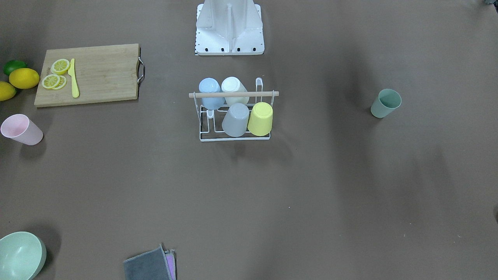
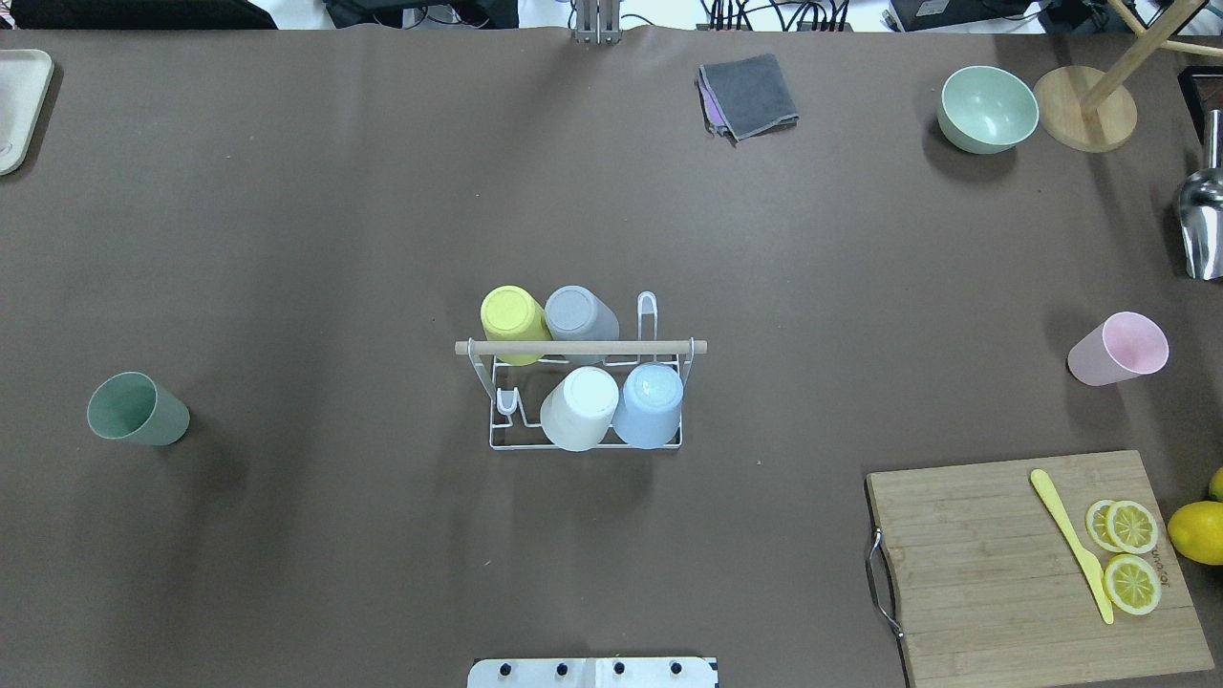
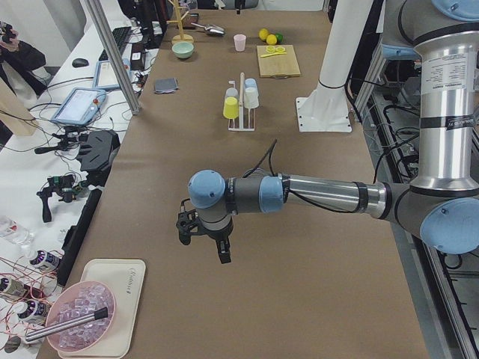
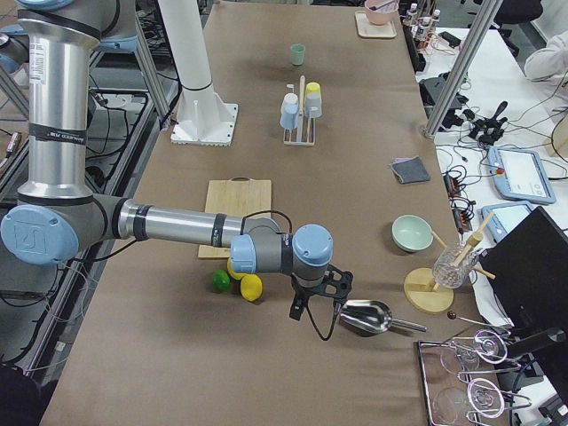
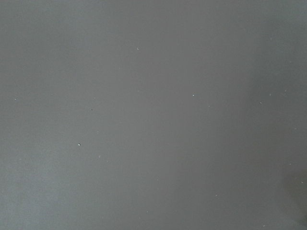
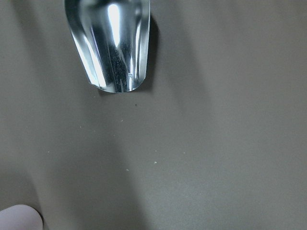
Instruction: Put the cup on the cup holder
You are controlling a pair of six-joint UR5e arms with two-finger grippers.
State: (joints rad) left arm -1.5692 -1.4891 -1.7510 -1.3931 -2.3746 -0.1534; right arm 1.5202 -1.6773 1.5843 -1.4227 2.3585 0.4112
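Mid-table, straight out from the robot's base, sits the white wire cup holder (image 2: 659, 347) w/ a light wooden rod across its top. Four plastic cups hang mouth-down on its prongs: a yellow cup (image 2: 514, 323) and a grey cup (image 2: 579, 320) in the far row, a white cup (image 2: 579, 408) and a blue cup (image 2: 649, 405) in the row nearer the robot. One prong is bare at the far row's right end, another at the near row's left end.

Two loose cups stand upright on the brown table cover (image 2: 334, 239), both well apart from the holder. A sage-green cup (image 2: 137, 409) is out on the robot's left and a pale pink cup (image 2: 1118, 348) out on its right.

The L gripper (image 3: 203, 247) hangs over bare cover near the table's left end. It shows only from the side, its fingers wide apart. The L wrist cam shows nothing but cover. The R gripper (image 4: 304, 295) hangs at the right end, just beside a shiny metal scoop (image 4: 364, 317). It's wide open too.

Also on the right: a bamboo cutting board (image 2: 984, 573) w/ lemon slices (image 2: 1132, 554) and a yellow plastic knife (image 2: 1070, 540), plus whole lemons (image 1: 24, 77) and a lime (image 1: 14, 67) beside it. A mint-green bowl (image 2: 987, 108) and a folded grey cloth (image 2: 750, 94) lie near the far edge.
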